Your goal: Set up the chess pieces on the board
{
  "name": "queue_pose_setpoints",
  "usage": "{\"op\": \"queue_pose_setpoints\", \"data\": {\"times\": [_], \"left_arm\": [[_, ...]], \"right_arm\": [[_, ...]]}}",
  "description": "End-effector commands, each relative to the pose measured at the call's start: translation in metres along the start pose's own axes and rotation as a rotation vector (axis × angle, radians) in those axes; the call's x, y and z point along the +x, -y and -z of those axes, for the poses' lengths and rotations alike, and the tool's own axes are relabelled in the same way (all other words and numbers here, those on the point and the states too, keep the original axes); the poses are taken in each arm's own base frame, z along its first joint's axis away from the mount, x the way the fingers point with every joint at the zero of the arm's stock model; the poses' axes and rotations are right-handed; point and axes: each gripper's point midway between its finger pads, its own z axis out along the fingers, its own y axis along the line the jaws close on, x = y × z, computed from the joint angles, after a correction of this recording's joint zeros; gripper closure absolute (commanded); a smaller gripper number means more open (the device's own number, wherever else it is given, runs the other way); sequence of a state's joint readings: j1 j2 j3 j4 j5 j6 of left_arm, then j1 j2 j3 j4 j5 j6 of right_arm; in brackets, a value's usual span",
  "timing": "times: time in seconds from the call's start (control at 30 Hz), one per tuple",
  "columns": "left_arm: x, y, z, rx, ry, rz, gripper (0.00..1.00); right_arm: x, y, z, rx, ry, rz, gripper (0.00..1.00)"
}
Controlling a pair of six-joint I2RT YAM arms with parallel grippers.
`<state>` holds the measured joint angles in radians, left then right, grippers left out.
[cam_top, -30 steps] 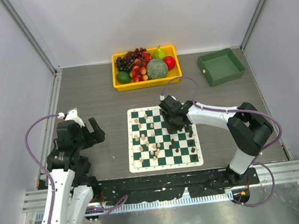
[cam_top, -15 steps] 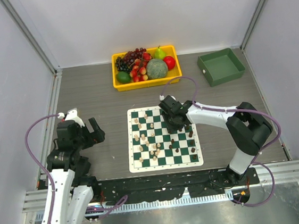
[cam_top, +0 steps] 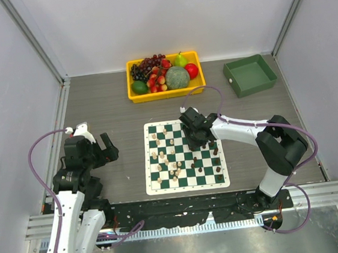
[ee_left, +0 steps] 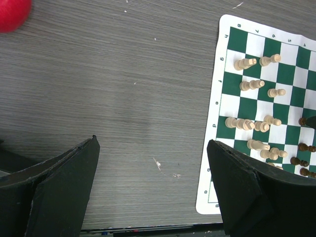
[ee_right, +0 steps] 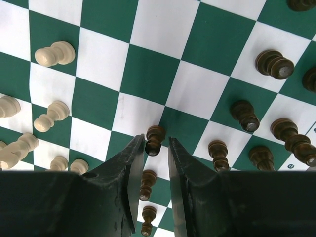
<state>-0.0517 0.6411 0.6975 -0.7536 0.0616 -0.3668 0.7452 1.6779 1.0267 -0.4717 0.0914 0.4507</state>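
The green and white board [cam_top: 148,165] lies at the table's middle. Light chess pieces [cam_top: 165,160] stand scattered on its left half and dark ones [cam_top: 218,169] on its right. My right gripper [cam_top: 193,141] hangs low over the board's upper middle. In the right wrist view its jaws [ee_right: 155,140] stand narrowly apart around the head of a dark pawn [ee_right: 154,139] that stands on the board [ee_right: 148,74]; a thin gap shows on one side. My left gripper [cam_top: 108,148] is open and empty over bare table left of the board [ee_left: 217,98].
A yellow tray [cam_top: 132,97] of fruit stands at the back. A green bin [cam_top: 249,76] stands at the back right. Two more dark pawns [ee_right: 147,183] stand between my right fingers nearer the wrist, others to the right [ee_right: 245,116]. Light pieces [ee_right: 54,53] stand left.
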Motion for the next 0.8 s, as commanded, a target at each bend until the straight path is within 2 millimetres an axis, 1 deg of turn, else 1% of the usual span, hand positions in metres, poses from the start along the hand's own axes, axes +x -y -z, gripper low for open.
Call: {"op": "queue_pose_setpoints", "data": {"times": [0.0, 0.07, 0.37, 0.47, 0.57, 0.73, 0.77], "left_arm": [[-0.009, 0.004, 0.003, 0.014, 0.030, 0.005, 0.02], [-0.009, 0.004, 0.003, 0.014, 0.029, 0.005, 0.01], [-0.009, 0.004, 0.004, 0.016, 0.031, 0.006, 0.01], [-0.009, 0.004, 0.004, 0.018, 0.030, 0.005, 0.01], [-0.009, 0.004, 0.004, 0.018, 0.030, 0.004, 0.01], [-0.008, 0.004, 0.003, 0.016, 0.030, 0.004, 0.02], [-0.008, 0.005, 0.003, 0.018, 0.029, 0.004, 0.01]], "right_arm": [[-0.024, -0.014, 0.010, -0.037, 0.073, 0.001, 0.67], [-0.024, -0.013, 0.009, -0.036, 0.071, -0.004, 0.66], [-0.022, -0.011, 0.012, -0.023, 0.063, 0.002, 0.78], [-0.025, -0.009, 0.022, -0.022, 0.084, -0.002, 0.80], [-0.029, -0.004, 0.036, -0.011, 0.125, -0.016, 0.80], [-0.022, 0.005, 0.053, -0.006, 0.152, -0.036, 0.80], [-0.016, 0.007, 0.052, -0.002, 0.143, -0.042, 0.80]]}}
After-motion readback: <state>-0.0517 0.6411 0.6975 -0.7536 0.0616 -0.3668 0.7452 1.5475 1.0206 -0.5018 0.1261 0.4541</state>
